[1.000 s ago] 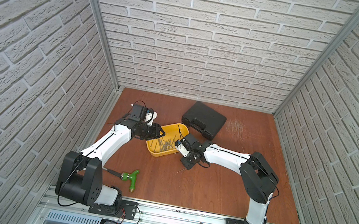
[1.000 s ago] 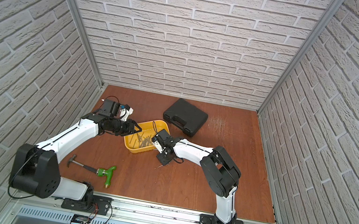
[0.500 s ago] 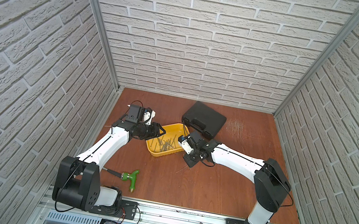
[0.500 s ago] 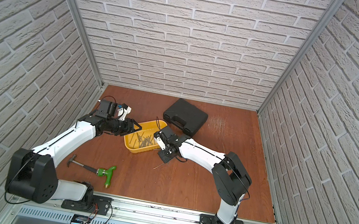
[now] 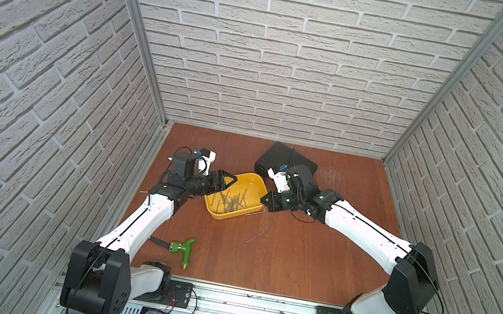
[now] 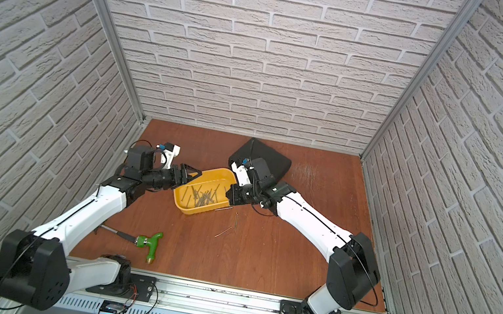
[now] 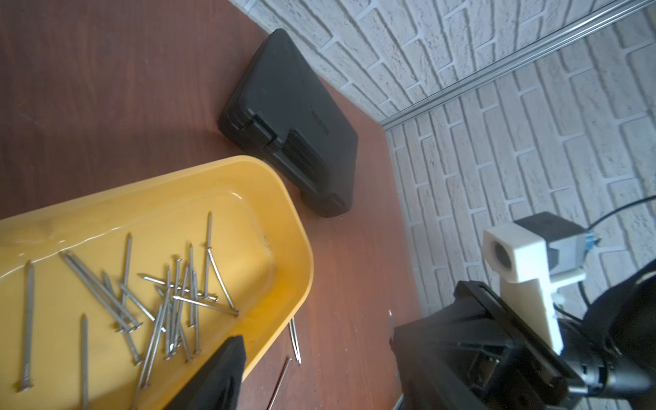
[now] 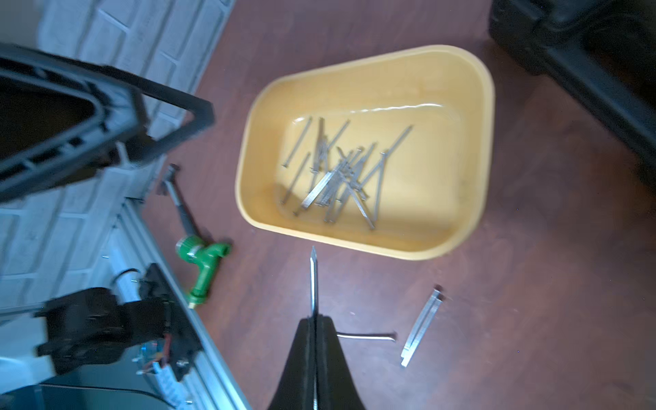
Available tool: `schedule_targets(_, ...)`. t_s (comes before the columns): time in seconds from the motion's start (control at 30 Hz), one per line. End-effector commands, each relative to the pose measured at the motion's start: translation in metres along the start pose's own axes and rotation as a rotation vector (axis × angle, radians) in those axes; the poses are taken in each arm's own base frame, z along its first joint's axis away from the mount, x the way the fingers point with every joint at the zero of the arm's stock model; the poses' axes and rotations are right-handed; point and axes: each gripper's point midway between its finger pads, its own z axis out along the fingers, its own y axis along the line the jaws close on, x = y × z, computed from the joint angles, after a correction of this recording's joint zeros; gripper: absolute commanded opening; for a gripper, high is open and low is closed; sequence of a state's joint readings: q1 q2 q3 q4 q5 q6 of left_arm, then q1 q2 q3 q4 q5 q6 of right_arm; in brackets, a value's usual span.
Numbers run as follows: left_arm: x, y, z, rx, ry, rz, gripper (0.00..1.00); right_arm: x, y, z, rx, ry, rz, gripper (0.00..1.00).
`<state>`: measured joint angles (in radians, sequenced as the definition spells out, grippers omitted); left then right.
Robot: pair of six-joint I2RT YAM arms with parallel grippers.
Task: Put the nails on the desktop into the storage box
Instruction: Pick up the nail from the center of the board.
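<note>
The yellow storage box [image 5: 252, 177] [image 6: 216, 170] [image 7: 294, 227] [image 8: 490, 142] sits on the reddish-brown desktop [image 5: 295, 258] and holds several nails [image 5: 232, 201] [image 6: 202, 196] [image 7: 170, 298] [image 8: 337, 174]. My left gripper [image 5: 227, 181] [image 6: 190, 173] hangs open and empty over the box's left end. My right gripper [image 5: 265, 201] [image 6: 229, 195] [image 8: 313, 321] is just off the box's right rim, shut on one nail [image 8: 313, 280] that sticks out past the tips. Loose nails [image 5: 265, 232] [image 6: 236, 221] [image 8: 422, 326] [image 7: 294, 337] lie on the board near the box.
A black moulded case [image 5: 280, 159] [image 7: 291, 117] stands behind the box, partly hidden by my right wrist. A green-handled hammer [image 5: 182, 250] [image 8: 202, 259] lies near the front left. Brick walls close three sides; a metal rail [image 5: 253, 303] runs along the front.
My left jaws have spread wider above the box. My right gripper, still shut, has moved from the board up towards the box's right rim, and its elbow has swung right.
</note>
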<state>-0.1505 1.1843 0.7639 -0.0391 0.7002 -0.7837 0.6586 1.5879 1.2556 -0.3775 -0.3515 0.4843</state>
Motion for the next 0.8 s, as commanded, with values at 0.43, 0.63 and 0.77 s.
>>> schedule_targets(0.43,0.004,-0.048,0.027,0.168,0.027,0.013,0.59,-0.026,0.047,0.008,-0.23,-0.071,0.099,0.02)
schedule_targets(0.63,0.004,-0.055,0.033,0.176,0.035,0.016,0.55,-0.027,0.05,0.01,-0.242,-0.066,0.095,0.02)
schedule_targets(0.77,0.005,-0.058,0.036,0.184,0.041,0.014,0.5,-0.027,0.05,0.011,-0.242,-0.064,0.094,0.02)
